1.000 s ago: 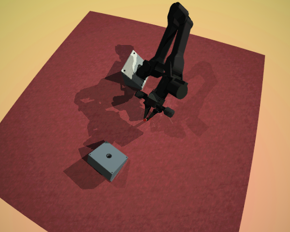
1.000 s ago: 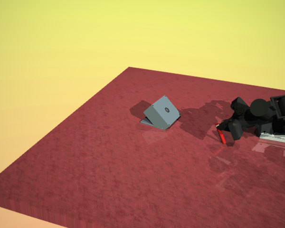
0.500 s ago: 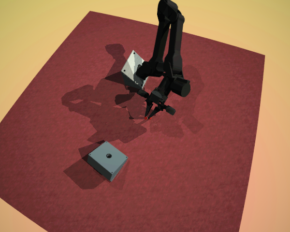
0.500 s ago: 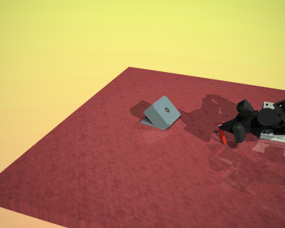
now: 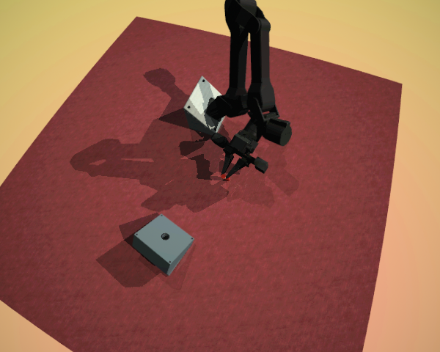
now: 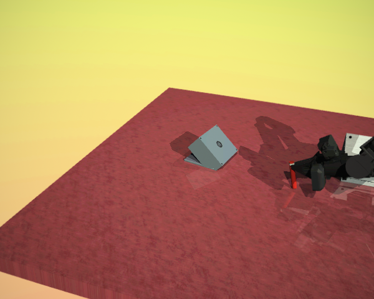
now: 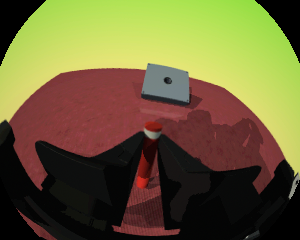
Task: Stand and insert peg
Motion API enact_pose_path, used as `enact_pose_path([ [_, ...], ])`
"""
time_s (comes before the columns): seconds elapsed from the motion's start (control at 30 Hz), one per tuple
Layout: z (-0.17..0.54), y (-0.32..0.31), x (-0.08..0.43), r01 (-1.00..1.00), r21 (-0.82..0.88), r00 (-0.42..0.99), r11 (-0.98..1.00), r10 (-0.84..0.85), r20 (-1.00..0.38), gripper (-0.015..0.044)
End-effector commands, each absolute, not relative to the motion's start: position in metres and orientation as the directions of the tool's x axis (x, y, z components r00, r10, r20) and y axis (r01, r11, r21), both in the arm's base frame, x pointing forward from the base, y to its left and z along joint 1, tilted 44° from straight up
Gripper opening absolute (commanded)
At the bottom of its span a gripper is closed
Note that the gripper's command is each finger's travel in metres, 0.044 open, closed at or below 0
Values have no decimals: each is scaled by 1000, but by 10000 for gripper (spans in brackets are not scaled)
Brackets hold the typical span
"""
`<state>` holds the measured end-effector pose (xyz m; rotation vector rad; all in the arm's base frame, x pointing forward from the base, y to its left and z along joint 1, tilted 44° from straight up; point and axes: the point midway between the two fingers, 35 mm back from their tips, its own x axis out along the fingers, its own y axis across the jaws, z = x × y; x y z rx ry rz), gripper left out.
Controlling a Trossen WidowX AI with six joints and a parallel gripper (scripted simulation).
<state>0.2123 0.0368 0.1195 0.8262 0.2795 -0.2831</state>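
Observation:
The red peg [image 5: 224,177] [image 6: 293,178] [image 7: 143,180] stands almost upright, leaning slightly, with its white-banded end up. Its plain end is at or just above the table; I cannot tell which. My gripper [image 5: 225,176] [image 6: 292,164] [image 7: 151,137] is shut on the peg near the white band, reaching in from the side at a low angle. The grey sloped panel [image 5: 148,236] [image 6: 209,149] [image 7: 155,87] stands apart from the peg, beyond the fingertips in the wrist view. Its hole [image 5: 165,236] [image 6: 219,144] [image 7: 168,80] is empty.
The red table [image 5: 288,265] [image 6: 148,208] [image 7: 80,110] carries everything. A pale metal block [image 5: 197,100] [image 6: 354,141] is behind the gripper, partly hidden by the arm. Arm shadows fall around the peg and toward the panel.

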Motion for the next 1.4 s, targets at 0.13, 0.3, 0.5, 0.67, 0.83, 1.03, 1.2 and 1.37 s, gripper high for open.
enact_pose_path([
  [0.13, 118, 39, 208, 356, 679, 932, 642, -190, -309, 49],
  [0.3, 118, 41, 205, 357, 679, 934, 641, -222, -281, 49],
  [0.5, 118, 41, 203, 357, 679, 934, 641, -226, -277, 49],
  [0.67, 117, 43, 203, 356, 677, 934, 644, -223, -279, 49],
  [0.83, 115, 44, 204, 356, 674, 934, 648, -220, -282, 49],
  [1.03, 115, 45, 202, 356, 672, 934, 649, -220, -282, 49],
  [1.2, 115, 46, 201, 357, 671, 933, 649, -223, -281, 49],
  [1.37, 114, 47, 200, 359, 672, 933, 648, -228, -278, 49],
])
